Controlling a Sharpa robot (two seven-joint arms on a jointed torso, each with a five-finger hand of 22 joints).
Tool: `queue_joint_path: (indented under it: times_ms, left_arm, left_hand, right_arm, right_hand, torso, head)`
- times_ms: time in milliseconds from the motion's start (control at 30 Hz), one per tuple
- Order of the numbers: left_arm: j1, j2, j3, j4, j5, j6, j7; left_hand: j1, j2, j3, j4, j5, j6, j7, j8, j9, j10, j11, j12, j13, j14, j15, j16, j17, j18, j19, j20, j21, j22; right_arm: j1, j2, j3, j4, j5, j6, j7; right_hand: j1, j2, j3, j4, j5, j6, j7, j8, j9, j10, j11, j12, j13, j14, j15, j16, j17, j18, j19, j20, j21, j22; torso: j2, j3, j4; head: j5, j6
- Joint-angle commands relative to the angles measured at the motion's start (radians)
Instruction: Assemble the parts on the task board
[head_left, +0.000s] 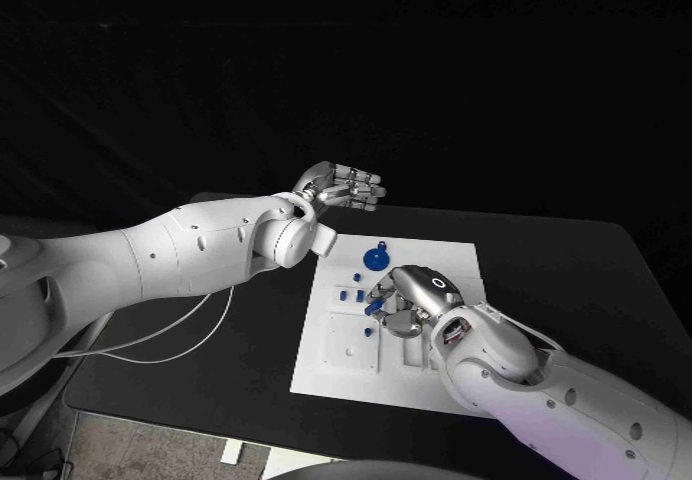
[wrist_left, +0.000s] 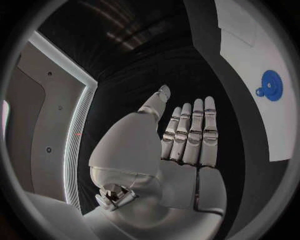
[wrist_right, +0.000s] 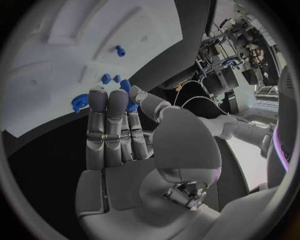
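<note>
Closest to me, lower right of the head view, the right hand (head_left: 408, 298) is down over the middle of the task board (head_left: 447, 260), the white plate lying centre frame on the black table (head_left: 577, 270). From the right wrist view its fingers (wrist_right: 107, 107) are straight and packed together, with the thumb tucked in beside them near a small blue part (wrist_right: 126, 86). It might be pinching that piece, but I honestly can't tell; the tips cover the contact.

If it is placing a part, I'd say go slow: line it up square over its slot, push straight down, and don't sweep sideways, because other little blue parts (head_left: 351, 294) sit just beside the fingers and would get knocked.

A bit further up the board is the round blue part (head_left: 375, 260), lying flat. It has a small lobe sticking out, so its long axis runs up toward the frame's upper right.

Furthest away, upper middle, the left hand (head_left: 343, 188) hangs off the board's far edge, fingers loosely curled, empty.
</note>
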Motion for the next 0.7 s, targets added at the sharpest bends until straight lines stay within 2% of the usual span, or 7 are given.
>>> queue_joint_path:
  times_ms: [33, 200, 300, 433, 567, 700]
  left_arm:
    - [0.001, 0.006, 0.001, -0.007, 0.011, 0.012, 0.009]
    - [0.001, 0.013, 0.001, -0.013, 0.012, 0.014, 0.009]
    - [0.001, 0.016, 0.001, -0.013, 0.013, 0.015, 0.009]
    - [0.001, 0.020, 0.001, -0.015, 0.013, 0.016, 0.009]
    - [0.001, 0.023, 0.001, -0.017, 0.014, 0.017, 0.008]
    - [0.000, 0.025, 0.001, -0.018, 0.014, 0.018, 0.009]
  left_hand:
    - [-0.002, 0.006, -0.002, 0.003, -0.006, -0.009, -0.001, 0.001, -0.001, -0.006, 0.001, 0.005, 0.000, -0.004, 0.000, -0.004, -0.001, 0.008, 0.002, 0.001, 0.007, -0.001]
    - [-0.002, 0.006, -0.002, 0.003, -0.006, -0.009, -0.001, 0.001, -0.001, -0.006, 0.001, 0.005, 0.000, -0.004, 0.000, -0.004, -0.001, 0.008, 0.002, 0.001, 0.007, -0.001]
    - [-0.002, 0.006, -0.002, 0.003, -0.006, -0.009, -0.001, 0.001, -0.001, -0.006, 0.001, 0.005, 0.000, -0.004, 0.000, -0.004, -0.001, 0.008, 0.002, 0.001, 0.007, -0.001]
    - [-0.002, 0.006, -0.002, 0.003, -0.006, -0.009, -0.001, 0.001, -0.001, -0.006, 0.001, 0.005, 0.000, -0.004, 0.000, -0.004, -0.001, 0.008, 0.002, 0.001, 0.007, -0.001]
    - [-0.002, 0.006, -0.002, 0.003, -0.006, -0.009, -0.001, 0.001, -0.001, -0.006, 0.001, 0.005, 0.000, -0.004, 0.000, -0.004, -0.001, 0.008, 0.002, 0.001, 0.007, -0.001]
    - [-0.002, 0.006, -0.002, 0.003, -0.006, -0.009, -0.001, 0.001, -0.001, -0.006, 0.001, 0.005, 0.000, -0.004, 0.000, -0.004, -0.001, 0.008, 0.002, 0.001, 0.007, -0.001]
  right_arm:
    - [0.000, 0.019, -0.021, -0.006, -0.069, 0.028, 0.042]
    - [0.001, 0.040, -0.063, -0.013, -0.082, 0.037, 0.052]
    - [0.002, 0.048, -0.079, -0.014, -0.087, 0.040, 0.054]
    - [0.002, 0.059, -0.095, -0.018, -0.096, 0.045, 0.056]
    - [0.002, 0.070, -0.111, -0.030, -0.106, 0.056, 0.055]
    - [0.002, 0.081, -0.121, -0.043, -0.114, 0.064, 0.053]
  right_hand:
    - [-0.001, 0.009, 0.000, -0.005, 0.003, 0.008, 0.002, 0.003, 0.002, 0.028, -0.022, 0.003, 0.000, 0.000, -0.005, 0.006, -0.001, -0.006, 0.019, -0.005, -0.003, 0.012]
    - [-0.001, 0.012, -0.004, -0.008, 0.004, 0.008, 0.002, 0.003, 0.002, 0.028, -0.022, 0.002, 0.000, 0.000, -0.005, 0.007, -0.002, -0.006, 0.019, -0.005, -0.007, 0.014]
    - [-0.002, 0.013, -0.006, -0.010, 0.004, 0.008, 0.002, 0.003, 0.002, 0.028, -0.022, 0.003, 0.000, 0.000, -0.004, 0.008, -0.003, -0.006, 0.019, -0.005, -0.008, 0.016]
    - [-0.002, 0.013, -0.006, -0.011, 0.005, 0.008, 0.002, 0.003, 0.002, 0.028, -0.022, 0.003, 0.000, 0.000, -0.005, 0.008, -0.004, -0.006, 0.019, -0.005, -0.009, 0.016]
    - [-0.004, 0.014, -0.005, -0.013, 0.005, 0.008, 0.002, 0.003, 0.002, 0.028, -0.022, 0.002, 0.000, 0.000, -0.004, 0.009, -0.005, -0.006, 0.020, -0.005, -0.009, 0.017]
    - [-0.004, 0.014, -0.005, -0.013, 0.005, 0.008, 0.002, 0.003, 0.002, 0.028, -0.022, 0.002, 0.000, 0.000, -0.004, 0.009, -0.005, -0.006, 0.020, -0.005, -0.009, 0.017]
  torso:
    - [0.001, -0.0004, -0.0023]
    - [0.001, 0.0011, 0.0005]
    - [0.001, -0.0004, -0.0011]
    - [0.000, -0.0001, -0.0036]
    - [0.000, 0.0009, -0.0022]
    - [0.000, 0.0009, -0.0018]
  head:
    - [0.009, -0.004]
    - [0.020, -0.010]
    - [0.019, -0.009]
    - [0.023, -0.012]
    - [0.026, -0.016]
    - [0.029, -0.017]
